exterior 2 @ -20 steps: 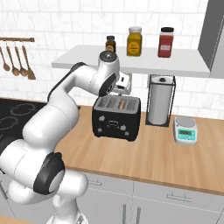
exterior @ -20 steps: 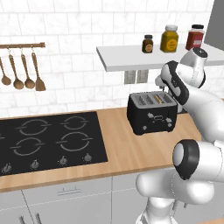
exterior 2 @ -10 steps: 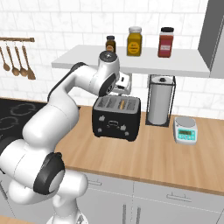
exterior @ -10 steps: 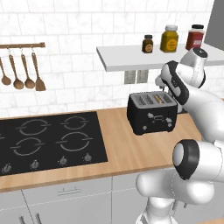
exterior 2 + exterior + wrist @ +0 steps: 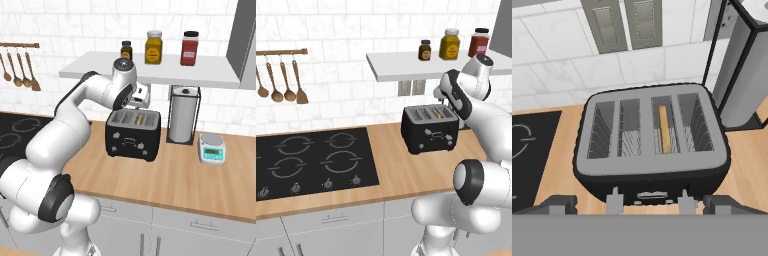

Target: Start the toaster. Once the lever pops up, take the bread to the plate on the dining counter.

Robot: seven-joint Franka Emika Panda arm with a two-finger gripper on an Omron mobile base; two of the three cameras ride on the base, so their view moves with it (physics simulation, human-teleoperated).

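Note:
The black toaster (image 5: 430, 129) (image 5: 134, 135) (image 5: 652, 145) stands on the wall-side wood counter. A thin golden slice of bread (image 5: 664, 129) (image 5: 141, 119) sits down in one of its right-hand slots, and the other slots look empty. My gripper (image 5: 643, 204) (image 5: 140, 97) hovers above and in front of the toaster, pointing down at its top. It is open, its fingertips (image 5: 559, 204) spread wider than the toaster's silver knobs, with nothing between them. The plate and the dining counter are out of view.
A paper-towel holder (image 5: 181, 114) stands right of the toaster, with a small kitchen scale (image 5: 212, 148) beyond it. The black hob (image 5: 311, 160) lies to the left. Just above the hand runs a white shelf (image 5: 160, 70) with jars. Utensils (image 5: 281, 85) hang on the wall.

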